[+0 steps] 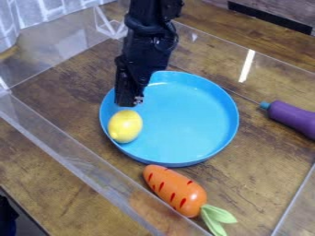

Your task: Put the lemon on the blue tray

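The yellow lemon [124, 124] lies inside the blue tray [197, 120], close to its left rim. My gripper [127, 96] hangs just above and behind the lemon, pointing steeply down. Its dark fingers stand close together, shut, with nothing between them. A small gap shows between the fingertips and the lemon, so it lies free. The black arm rises from the gripper toward the top of the view.
An orange carrot [175, 190] with green leaves lies in front of the tray. A purple eggplant [296, 116] sits at the right edge. Clear plastic walls [62, 152] border the wooden table on the left and front.
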Controlling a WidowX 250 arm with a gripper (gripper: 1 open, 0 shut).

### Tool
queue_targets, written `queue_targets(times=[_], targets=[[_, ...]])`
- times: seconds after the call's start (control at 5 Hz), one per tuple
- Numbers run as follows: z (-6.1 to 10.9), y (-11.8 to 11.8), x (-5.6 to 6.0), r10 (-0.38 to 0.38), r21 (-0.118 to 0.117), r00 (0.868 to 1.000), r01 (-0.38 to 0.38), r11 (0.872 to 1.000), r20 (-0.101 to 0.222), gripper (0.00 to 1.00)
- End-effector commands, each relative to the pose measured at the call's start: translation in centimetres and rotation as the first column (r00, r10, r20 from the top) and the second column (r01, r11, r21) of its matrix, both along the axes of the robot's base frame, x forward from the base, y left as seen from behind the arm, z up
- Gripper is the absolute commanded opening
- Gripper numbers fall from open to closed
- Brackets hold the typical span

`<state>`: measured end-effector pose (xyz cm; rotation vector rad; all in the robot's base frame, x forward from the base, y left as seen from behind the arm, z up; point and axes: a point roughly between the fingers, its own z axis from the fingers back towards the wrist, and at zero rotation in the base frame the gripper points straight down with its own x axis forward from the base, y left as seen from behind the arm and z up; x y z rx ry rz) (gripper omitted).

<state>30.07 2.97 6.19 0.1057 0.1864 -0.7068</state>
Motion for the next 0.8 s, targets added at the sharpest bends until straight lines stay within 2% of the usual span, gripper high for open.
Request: queue_targets(times=[0.0, 0.2, 0.4, 0.6], targets=[[1.34, 0.84, 1.18, 0.01, -0.001, 0.998, -0.01, 1.0, 0.062, 1.0], [1.24, 1.29, 1.38, 0.007, -0.001, 0.998, -0.007, 1.0, 0.063, 1.0], [1.17, 1.48, 1.56, 0.001, -0.002, 0.998, -0.001, 1.0, 0.068, 0.0], [1.01, 1.68, 1.79, -0.002, -0.003, 0.997, 0.002, 1.0, 0.072, 0.0]])
